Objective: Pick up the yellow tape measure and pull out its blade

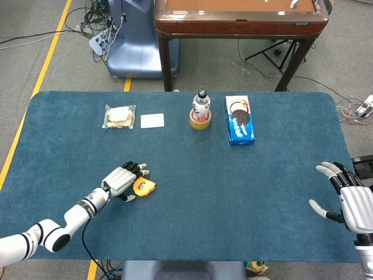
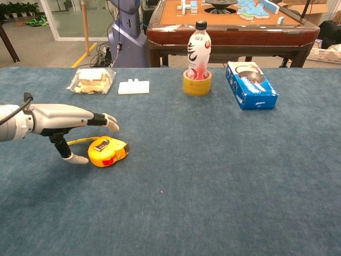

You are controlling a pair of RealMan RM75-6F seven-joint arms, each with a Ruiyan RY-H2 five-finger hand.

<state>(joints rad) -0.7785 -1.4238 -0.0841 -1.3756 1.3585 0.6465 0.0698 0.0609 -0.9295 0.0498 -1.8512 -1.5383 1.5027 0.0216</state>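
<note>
While it lies on the blue table: the tape measure (image 2: 108, 151) sits on its side near the robot's left front part of the cloth, nothing gripping it.

Tape measure: yellow case with a red patch low on its side; a short yellow strip (image 2: 79, 141) runs out from it to the left along the cloth. In the head view (image 1: 143, 186) it lies between the left hand's fingers and thumb.

Left hand (image 2: 63, 118): stretched flat above the case, fingers apart and pointing right, thumb hanging down just beside the case's left end. Whether the thumb touches the case I cannot tell. It holds nothing. In the head view (image 1: 122, 179) it partly covers the strip.

Right hand (image 1: 349, 195): far off at the right edge of the table, fingers spread, holding nothing; seen in the head view only.

Table (image 2: 224, 176): covered in blue cloth.

Far side of the table, well apart from the tape measure: a bagged sandwich (image 2: 91, 80), a small white block (image 2: 134, 87) beside it, a bottle (image 2: 199, 50) standing inside a roll of yellow tape (image 2: 196, 84), and a blue cookie box (image 2: 251, 85) lying flat to the right.

In the way: nothing lies between the left hand and the case.
</note>
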